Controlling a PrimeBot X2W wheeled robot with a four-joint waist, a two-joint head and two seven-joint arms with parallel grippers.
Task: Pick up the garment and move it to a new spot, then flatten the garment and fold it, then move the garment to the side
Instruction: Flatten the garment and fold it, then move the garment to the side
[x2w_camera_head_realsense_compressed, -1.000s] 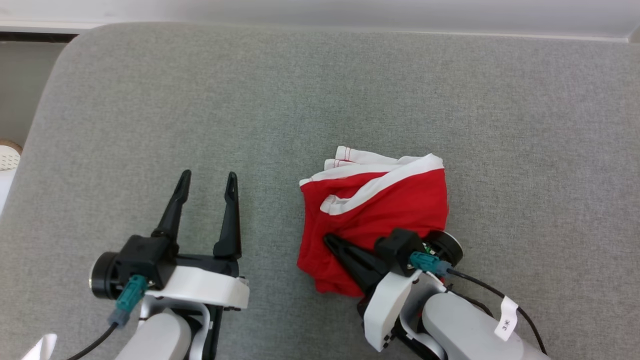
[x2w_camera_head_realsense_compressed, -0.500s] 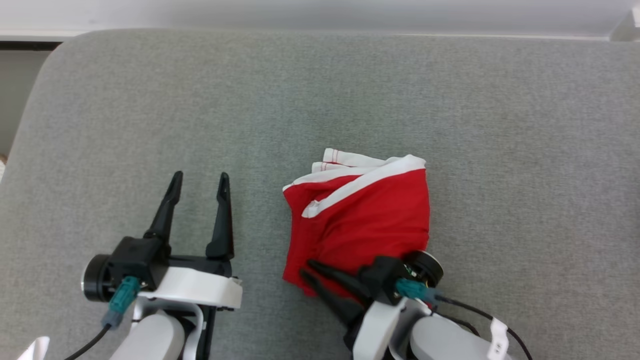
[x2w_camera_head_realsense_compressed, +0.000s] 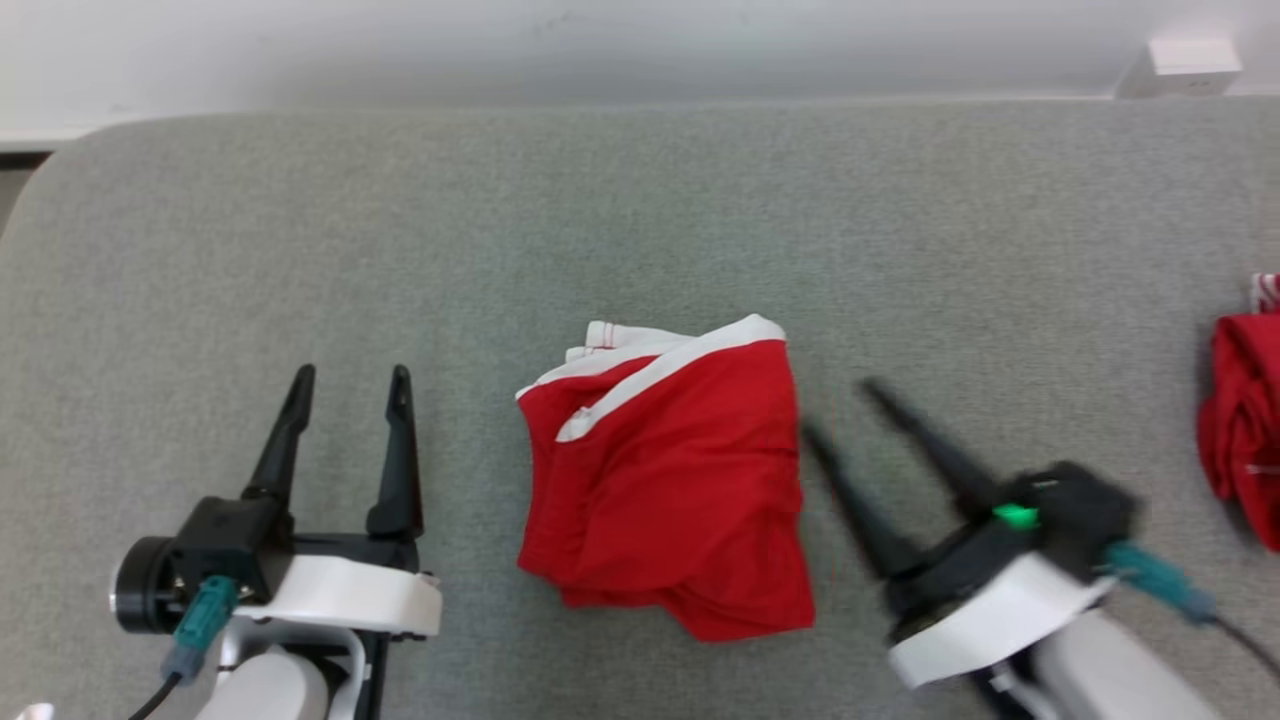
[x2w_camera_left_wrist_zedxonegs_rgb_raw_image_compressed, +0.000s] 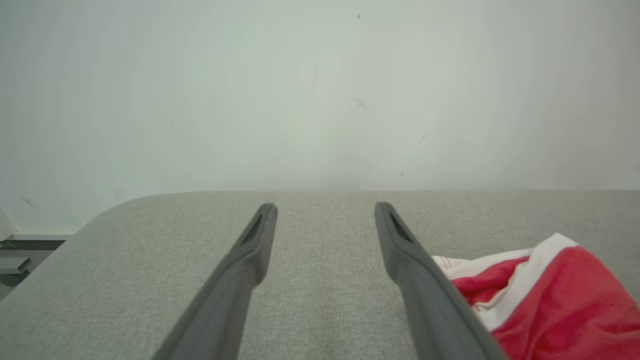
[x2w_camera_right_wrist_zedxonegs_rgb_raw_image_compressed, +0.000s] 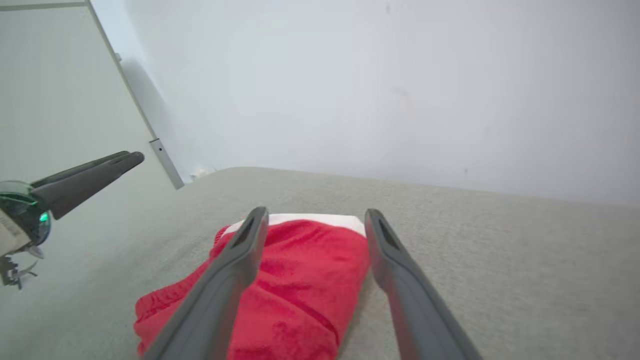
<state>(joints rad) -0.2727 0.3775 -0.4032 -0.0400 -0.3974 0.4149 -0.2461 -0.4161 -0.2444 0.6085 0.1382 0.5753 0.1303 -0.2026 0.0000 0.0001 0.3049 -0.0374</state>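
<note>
Beside garment (x2w_camera_head_realsense_compressed: 665, 480): right hand (x2w_camera_head_realsense_compressed: 838, 408) wide open, empty; left hand (x2w_camera_head_realsense_compressed: 351, 372) same.

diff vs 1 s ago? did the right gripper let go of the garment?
Yes. The right gripper was shut on the near edge of the red garment; it has opened, let go and pulled back to the right, clear of the cloth. The garment lies folded on the grey cushion as before; its apparent shift is the head camera panning. The left gripper stays open and idle beside it.
</note>
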